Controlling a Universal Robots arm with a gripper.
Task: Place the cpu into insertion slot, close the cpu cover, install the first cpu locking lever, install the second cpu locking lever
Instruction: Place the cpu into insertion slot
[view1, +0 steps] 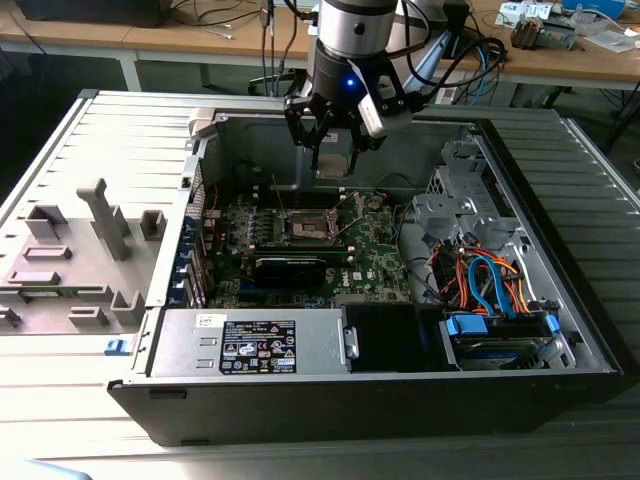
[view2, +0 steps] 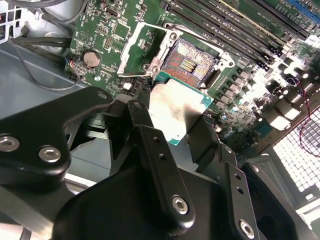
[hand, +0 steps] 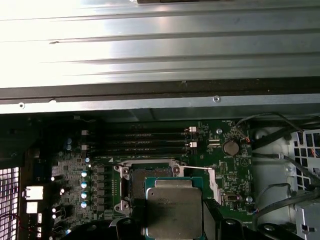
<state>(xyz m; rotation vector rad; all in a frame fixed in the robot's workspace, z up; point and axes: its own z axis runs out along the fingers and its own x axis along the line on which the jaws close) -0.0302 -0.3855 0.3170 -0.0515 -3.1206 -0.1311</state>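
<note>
My gripper (view1: 331, 152) hangs inside the open computer case, above the back of the green board. It is shut on the cpu (view2: 176, 106), a flat square chip with a silver top, held by two opposite edges between the black fingers (view2: 141, 116). In both wrist views the cpu (hand: 174, 210) hovers apart from the insertion slot (view2: 192, 57), offset to one side of it. The slot (view1: 307, 226) lies open with its dark contact field bare. The cpu cover (view2: 136, 49), a silver frame, is swung up off the slot along one edge.
Memory slots (hand: 145, 142) run beside the socket. A black block (view1: 290, 268) lies in front of it. The power supply (view1: 250, 342) and a drive cage with coloured cables (view1: 490, 285) fill the case front. A grey fixture (view1: 85, 255) sits at the exterior view's left.
</note>
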